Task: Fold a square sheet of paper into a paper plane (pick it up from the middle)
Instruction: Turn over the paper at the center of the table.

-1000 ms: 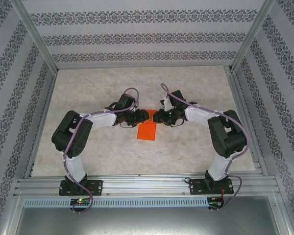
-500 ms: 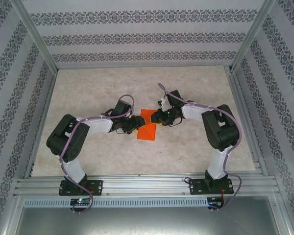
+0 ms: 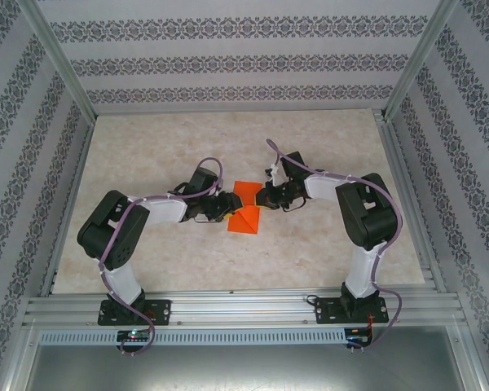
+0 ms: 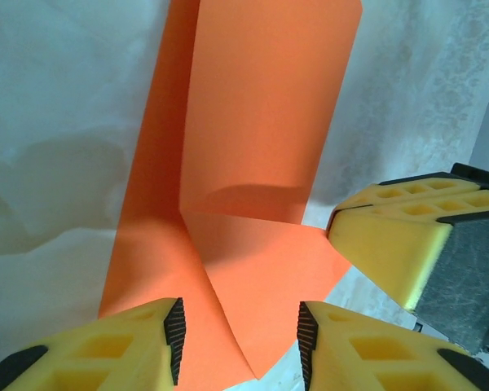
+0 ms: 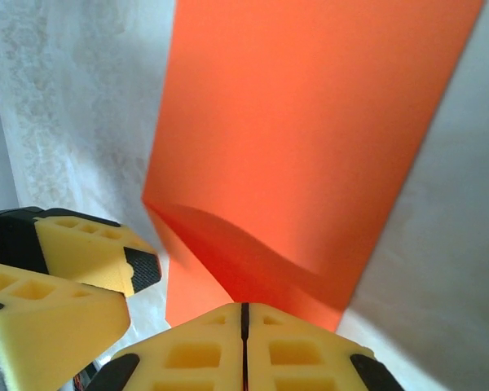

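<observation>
The square sheet of paper (image 3: pixel 244 218) lies at the middle of the surface (image 3: pixel 326 138), between the two hands, bright orange-red and already partly folded. In the top view it reads as two patches, one farther and one nearer, with the hands apart at either side and no gap between the patches. The left wrist camera shows the sheet (image 4: pixel 261 138) with a straight lengthwise crease and a slanted fold that ends in a pointed corner near the camera. The left hand (image 3: pixel 226 204) is on the sheet's left side. Its yellow fingers stand a moderate way apart (image 4: pixel 240 338), with the pointed corner lying in the gap, and neither pad visibly presses the paper. The right hand (image 3: pixel 262 198) comes in from the right. In its own camera its fingers are pressed together (image 5: pixel 244 314) at the near edge of the sheet (image 5: pixel 310 138), and the paper curls up from the fingertips and casts a curved shadow, so that edge appears to be pinched. From the left wrist camera the right hand's tip (image 4: pixel 350 230) touches the sheet's right-hand corner. From the right wrist camera the left hand (image 5: pixel 106 285) sits close by at the lower left. The surface is pale and marbled, and patterned walls (image 3: pixel 228 49) enclose it on the left, right and far sides.
</observation>
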